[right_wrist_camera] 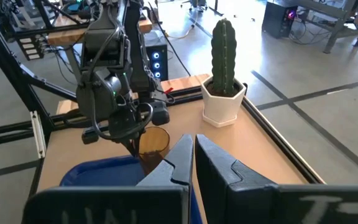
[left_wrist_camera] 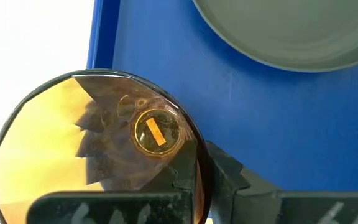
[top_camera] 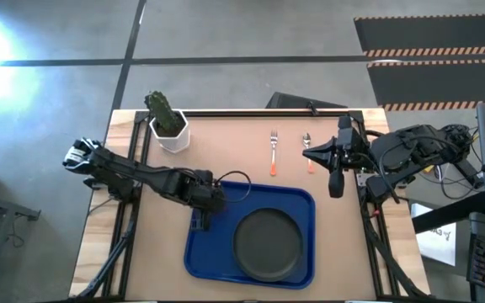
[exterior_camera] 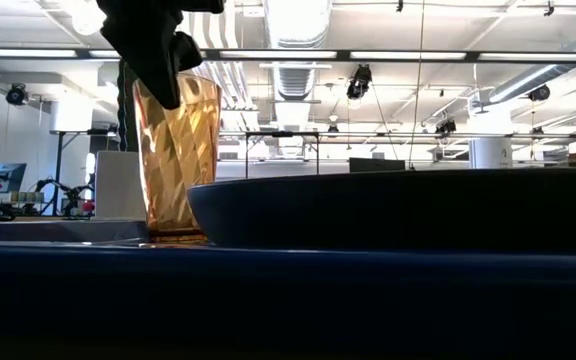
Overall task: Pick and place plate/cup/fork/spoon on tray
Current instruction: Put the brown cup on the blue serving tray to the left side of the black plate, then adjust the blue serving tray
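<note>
While the plate (top_camera: 266, 243) already sits on the tray (top_camera: 301, 202), the left gripper (top_camera: 200, 220) jaws begin to open by the cup (exterior_camera: 176, 160) rim at the tray's left edge. Fork (top_camera: 273, 153) and spoon (top_camera: 308, 151) wait on the tabletop (top_camera: 226, 143) by the right gripper (top_camera: 336, 183), jaws pressed together.

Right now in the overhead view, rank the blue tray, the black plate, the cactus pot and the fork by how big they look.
1. The tray
2. The plate
3. The cactus pot, plant included
4. The fork

The pot stands taller, nearer the camera, so its lead over the fork is less sure.
</note>
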You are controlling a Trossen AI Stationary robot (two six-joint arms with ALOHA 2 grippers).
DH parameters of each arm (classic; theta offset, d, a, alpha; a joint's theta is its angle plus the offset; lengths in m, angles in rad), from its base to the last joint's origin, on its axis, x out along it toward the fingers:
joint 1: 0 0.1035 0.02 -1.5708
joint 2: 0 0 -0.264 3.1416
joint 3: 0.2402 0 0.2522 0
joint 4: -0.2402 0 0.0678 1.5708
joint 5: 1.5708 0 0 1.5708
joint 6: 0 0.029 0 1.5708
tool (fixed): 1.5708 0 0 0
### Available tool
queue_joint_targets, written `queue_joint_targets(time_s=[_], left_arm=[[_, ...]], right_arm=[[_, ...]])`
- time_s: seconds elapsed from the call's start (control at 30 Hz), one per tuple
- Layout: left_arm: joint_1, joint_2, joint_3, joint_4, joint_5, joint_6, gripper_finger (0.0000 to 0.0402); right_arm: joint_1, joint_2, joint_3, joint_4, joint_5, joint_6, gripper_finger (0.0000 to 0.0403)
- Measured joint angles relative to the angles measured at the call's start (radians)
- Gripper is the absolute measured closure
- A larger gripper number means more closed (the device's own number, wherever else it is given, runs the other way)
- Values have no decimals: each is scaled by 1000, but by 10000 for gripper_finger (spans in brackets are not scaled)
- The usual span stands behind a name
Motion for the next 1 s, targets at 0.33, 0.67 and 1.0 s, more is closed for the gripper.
queue_joint_targets(time_s=[0.33,0.67,1.0], left_arm=[[0,-31,10,9,-3,-1,353],[0,-32,164,11,-116,92,318],[-1,-79,326,-4,-187,194,325]], right_arm=[[0,0,0,0,-2,0,394],[0,2,0,-52,-3,20,394],[0,16,0,-149,-74,137,394]])
